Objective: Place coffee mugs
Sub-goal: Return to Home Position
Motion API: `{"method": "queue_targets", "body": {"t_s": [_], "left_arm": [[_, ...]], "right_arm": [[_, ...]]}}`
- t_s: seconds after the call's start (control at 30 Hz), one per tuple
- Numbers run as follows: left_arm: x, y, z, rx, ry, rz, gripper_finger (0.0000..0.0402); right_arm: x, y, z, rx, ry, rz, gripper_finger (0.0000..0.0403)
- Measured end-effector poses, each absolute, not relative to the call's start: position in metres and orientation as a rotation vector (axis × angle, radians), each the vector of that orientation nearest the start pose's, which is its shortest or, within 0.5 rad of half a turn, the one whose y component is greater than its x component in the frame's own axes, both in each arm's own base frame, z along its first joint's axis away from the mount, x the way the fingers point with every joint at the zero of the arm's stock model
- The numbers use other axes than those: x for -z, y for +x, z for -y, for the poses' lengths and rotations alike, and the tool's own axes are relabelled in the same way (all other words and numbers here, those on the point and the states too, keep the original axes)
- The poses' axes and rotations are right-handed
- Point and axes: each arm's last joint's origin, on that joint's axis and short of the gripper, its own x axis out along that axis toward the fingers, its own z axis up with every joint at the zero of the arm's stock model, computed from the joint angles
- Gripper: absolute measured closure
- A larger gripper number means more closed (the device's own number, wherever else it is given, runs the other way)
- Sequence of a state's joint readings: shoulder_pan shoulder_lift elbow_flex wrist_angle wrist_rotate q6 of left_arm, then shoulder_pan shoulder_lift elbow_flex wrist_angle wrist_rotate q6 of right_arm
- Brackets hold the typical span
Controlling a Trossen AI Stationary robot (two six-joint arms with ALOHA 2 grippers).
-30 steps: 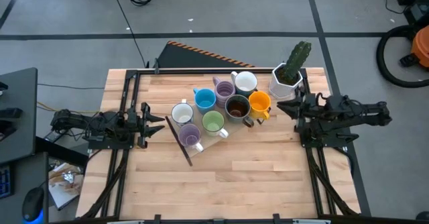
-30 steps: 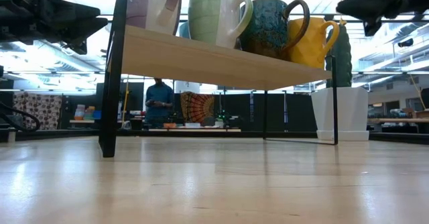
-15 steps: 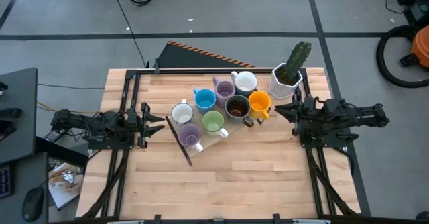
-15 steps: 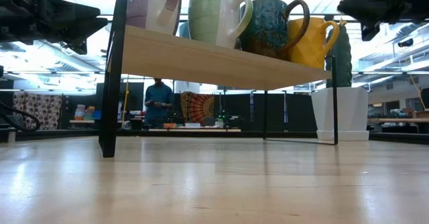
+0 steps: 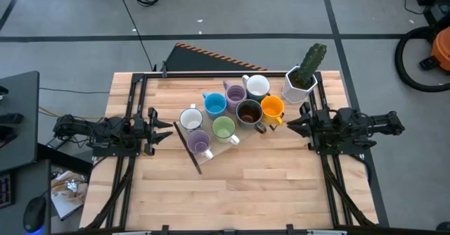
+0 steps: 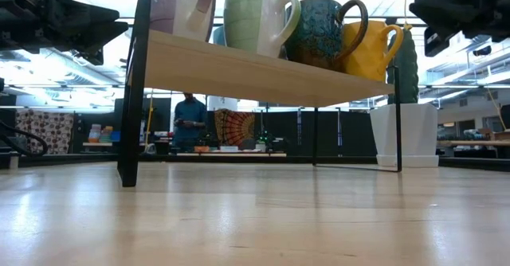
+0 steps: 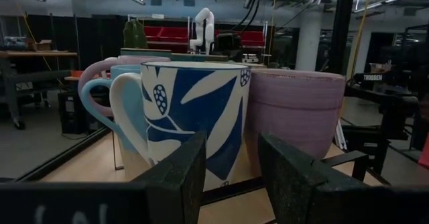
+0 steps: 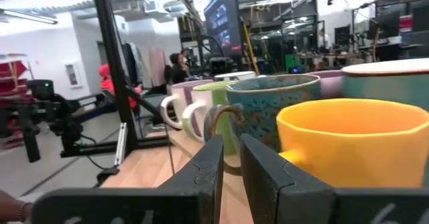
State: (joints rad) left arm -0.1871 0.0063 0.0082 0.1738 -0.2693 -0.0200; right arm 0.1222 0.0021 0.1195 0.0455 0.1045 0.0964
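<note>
Wooden table (image 5: pixel 246 193), low shelf (image 6: pixel 263 75) of eight mugs (image 5: pixel 247 112), cactus pot (image 5: pixel 299 87) just beside.

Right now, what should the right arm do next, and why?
Probably draw the right gripper back from the shelf to rest, like the left gripper at its side: it holds nothing, and eight mugs stand on the shelf.

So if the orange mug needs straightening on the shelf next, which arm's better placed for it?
Probably the right. The right tool hovers empty just beside the orange mug at that end of the shelf, while the left tool is on the group's far side, by the white patterned mug.
</note>
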Motion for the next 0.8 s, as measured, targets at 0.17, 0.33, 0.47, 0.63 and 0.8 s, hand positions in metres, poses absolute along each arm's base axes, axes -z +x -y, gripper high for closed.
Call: {"method": "queue_targets", "body": {"t_s": [0.17, 0.33, 0.47, 0.63, 0.8], "left_arm": [[-0.182, 0.095, 0.010, -0.080, -0.059, 0.171, 0.0260], [-0.182, 0.095, 0.010, -0.080, -0.059, 0.170, 0.0260], [-0.182, 0.095, 0.010, -0.080, -0.059, 0.169, 0.0260], [-0.182, 0.095, 0.010, -0.080, -0.059, 0.168, 0.0260], [-0.182, 0.095, 0.010, -0.080, -0.058, 0.165, 0.0260]], "right_arm": [[-0.203, 0.089, -0.010, -0.098, 0.135, 0.175, 0.0346], [-0.192, 0.092, -0.011, -0.133, 0.159, 0.144, 0.0346], [-0.185, 0.094, -0.012, -0.161, 0.161, 0.139, 0.0346], [-0.179, 0.095, -0.014, -0.193, 0.153, 0.135, 0.0346], [-0.178, 0.096, -0.013, -0.184, 0.155, 0.119, 0.0346]]}}
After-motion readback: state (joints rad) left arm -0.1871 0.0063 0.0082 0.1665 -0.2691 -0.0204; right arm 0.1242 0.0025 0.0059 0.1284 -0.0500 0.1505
